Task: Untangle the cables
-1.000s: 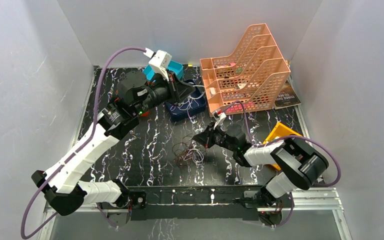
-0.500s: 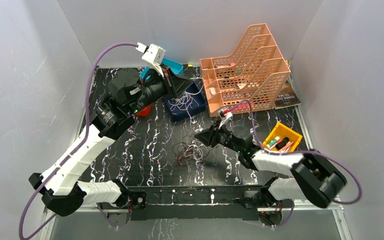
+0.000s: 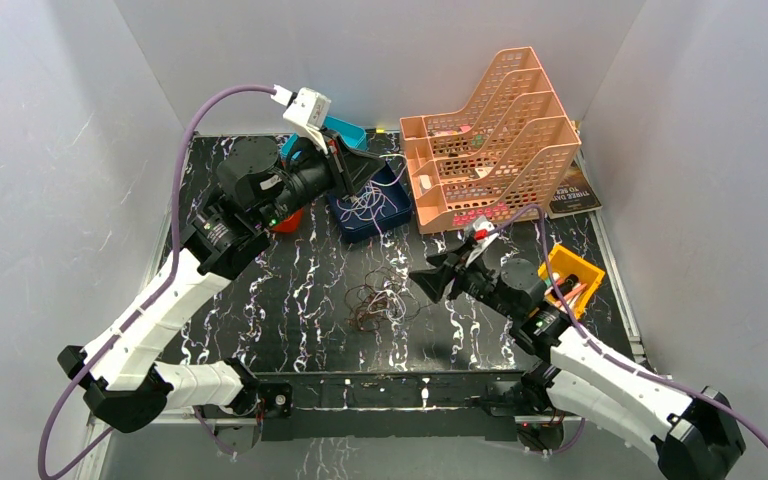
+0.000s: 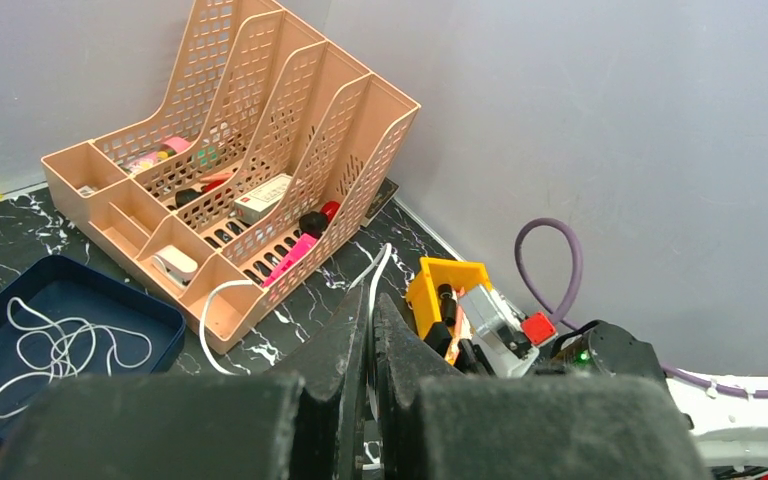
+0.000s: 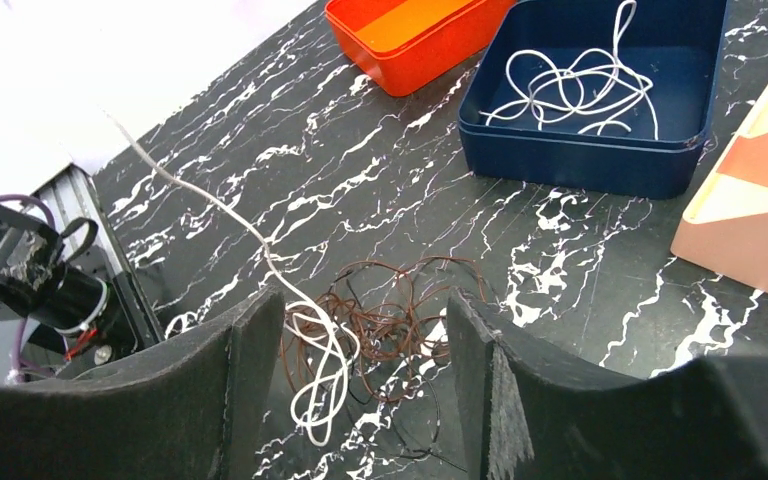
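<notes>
The cables (image 3: pixel 378 302) lie in a small tangle of brown, black and white strands (image 5: pixel 390 330) on the black marbled table. My right gripper (image 3: pixel 427 283) hovers just right of the tangle, apart from it. It is open (image 5: pixel 360 300), and the tangle shows between its fingers with nothing gripped. One long white strand (image 5: pixel 200 195) runs out of the tangle to the left. My left gripper (image 3: pixel 378 163) is raised over the dark blue tray (image 3: pixel 403 205). It is shut (image 4: pixel 371 295), with a thin white cable (image 4: pixel 378 265) showing at its tips.
More white cable (image 5: pixel 570 85) lies in the blue tray (image 5: pixel 580 160). A peach file organizer (image 3: pixel 490 140) stands at the back right, a yellow bin (image 3: pixel 570 262) of small items beside my right arm. An orange-red tray (image 5: pixel 410 30) and a teal box (image 3: pixel 350 132) sit at the back left.
My right gripper has opened and drawn back to the right from the tangle, its elbow swinging to the near right. My left arm rose a little at first and then held still.
</notes>
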You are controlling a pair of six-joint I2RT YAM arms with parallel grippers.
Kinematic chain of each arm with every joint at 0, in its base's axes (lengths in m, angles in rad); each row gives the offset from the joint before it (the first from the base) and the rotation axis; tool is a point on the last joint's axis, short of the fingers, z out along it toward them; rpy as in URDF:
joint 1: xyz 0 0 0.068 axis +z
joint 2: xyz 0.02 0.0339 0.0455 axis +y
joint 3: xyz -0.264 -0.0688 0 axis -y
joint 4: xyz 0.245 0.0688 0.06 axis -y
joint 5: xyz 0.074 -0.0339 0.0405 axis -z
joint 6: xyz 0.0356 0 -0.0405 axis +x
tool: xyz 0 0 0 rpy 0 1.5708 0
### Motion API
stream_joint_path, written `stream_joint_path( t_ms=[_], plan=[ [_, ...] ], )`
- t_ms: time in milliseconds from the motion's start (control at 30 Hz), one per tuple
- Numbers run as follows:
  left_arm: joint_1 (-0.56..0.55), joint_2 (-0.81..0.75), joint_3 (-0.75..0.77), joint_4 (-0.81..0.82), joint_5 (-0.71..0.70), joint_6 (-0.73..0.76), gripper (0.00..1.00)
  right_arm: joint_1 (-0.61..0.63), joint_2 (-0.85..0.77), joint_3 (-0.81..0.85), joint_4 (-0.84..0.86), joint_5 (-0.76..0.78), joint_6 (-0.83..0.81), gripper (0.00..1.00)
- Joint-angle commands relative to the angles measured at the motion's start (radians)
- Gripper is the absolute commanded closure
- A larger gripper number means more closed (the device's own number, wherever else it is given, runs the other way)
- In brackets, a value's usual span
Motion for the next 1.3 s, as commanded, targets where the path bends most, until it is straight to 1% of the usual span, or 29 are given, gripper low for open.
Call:
stream_joint_path(
  t_ms=[0,33,133,167,200,267,333,400,433,500,600,867,1000,1200,1267],
  plan=[
    [0.006,-0.017,-0.001,0.016,-0.017,0.000,1.00,0.003,-0.038,0.104,-0.105,-0.009,-0.096,0.30],
    [0.006,-0.017,-0.001,0.014,-0.016,0.001,1.00,0.003,-0.037,0.132,-0.164,0.032,-0.098,0.30],
    [0.006,-0.020,-0.003,0.014,-0.018,0.002,1.00,0.003,0.007,0.247,-0.405,0.283,-0.060,0.23],
    [0.006,-0.020,-0.005,0.013,-0.020,0.002,1.00,0.003,0.029,0.290,-0.487,0.331,-0.063,0.22],
    [0.006,-0.020,-0.006,0.014,-0.019,0.002,1.00,0.003,0.041,0.316,-0.536,0.335,-0.084,0.21],
    [0.006,-0.022,-0.009,0.016,-0.019,0.002,1.00,0.002,0.020,0.322,-0.538,0.264,-0.132,0.20],
    [0.006,-0.023,-0.011,0.017,-0.017,0.001,1.00,0.003,-0.037,0.284,-0.436,0.122,-0.168,0.20],
    [0.006,-0.024,-0.013,0.017,-0.017,0.002,1.00,0.002,-0.083,0.230,-0.277,-0.028,-0.180,0.20],
    [0.006,-0.025,-0.013,0.016,-0.017,0.002,1.00,0.003,-0.091,0.209,-0.171,-0.096,-0.172,0.20],
    [0.006,-0.025,-0.014,0.017,-0.019,0.002,1.00,0.003,-0.061,0.191,-0.061,-0.170,-0.163,0.21],
    [0.006,-0.021,-0.008,0.015,-0.014,0.001,1.00,0.002,0.037,0.200,0.033,-0.254,-0.174,0.21],
    [0.006,-0.010,0.005,0.010,-0.011,-0.006,1.00,0.003,0.233,0.205,0.211,-0.325,-0.137,0.21],
    [0.006,-0.004,0.017,0.007,-0.016,-0.006,1.00,0.013,0.306,0.186,0.292,-0.367,-0.088,0.25],
    [0.006,0.010,0.039,0.003,-0.024,-0.002,1.00,0.075,0.356,0.134,0.384,-0.305,-0.061,0.28],
    [0.006,0.017,0.049,0.004,-0.018,-0.002,1.00,0.080,0.384,0.124,0.423,-0.272,-0.046,0.31]
  ],
)
